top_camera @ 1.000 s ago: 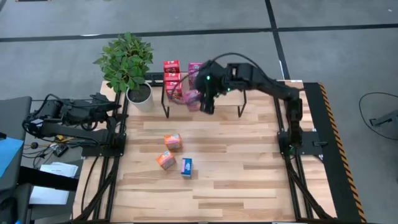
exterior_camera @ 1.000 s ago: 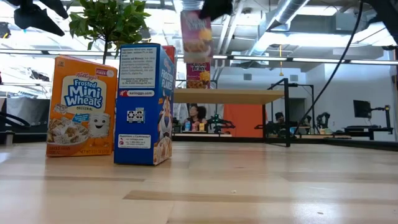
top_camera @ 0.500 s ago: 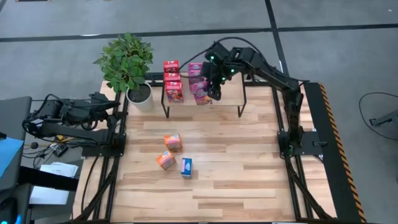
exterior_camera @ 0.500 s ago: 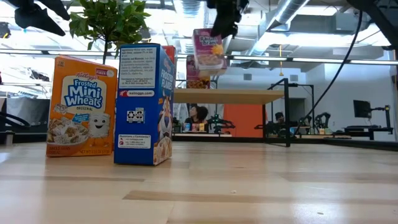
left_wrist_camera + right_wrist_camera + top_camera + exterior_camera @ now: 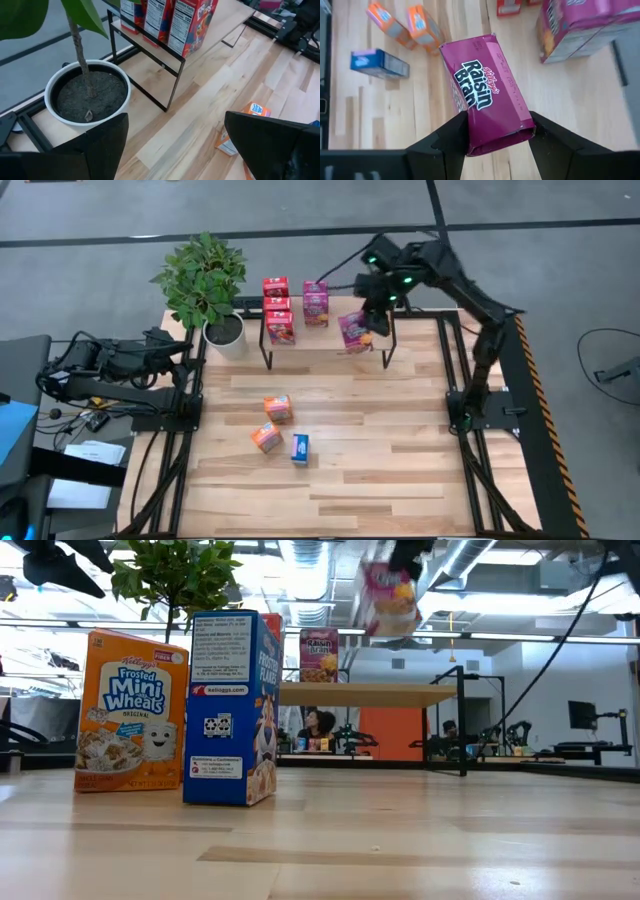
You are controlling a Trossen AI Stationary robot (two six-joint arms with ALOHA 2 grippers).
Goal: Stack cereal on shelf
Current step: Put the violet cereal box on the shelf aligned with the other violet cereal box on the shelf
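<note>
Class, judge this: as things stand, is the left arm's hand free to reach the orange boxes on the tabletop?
Probably yes: the left hand is open and empty at the table's left edge, with bare planks between it and the orange boxes.

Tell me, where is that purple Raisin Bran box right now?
The Raisin Bran box is held in the air by the right hand, tilted, above the right part of the shelf, to the right of the magenta box standing there.
</note>
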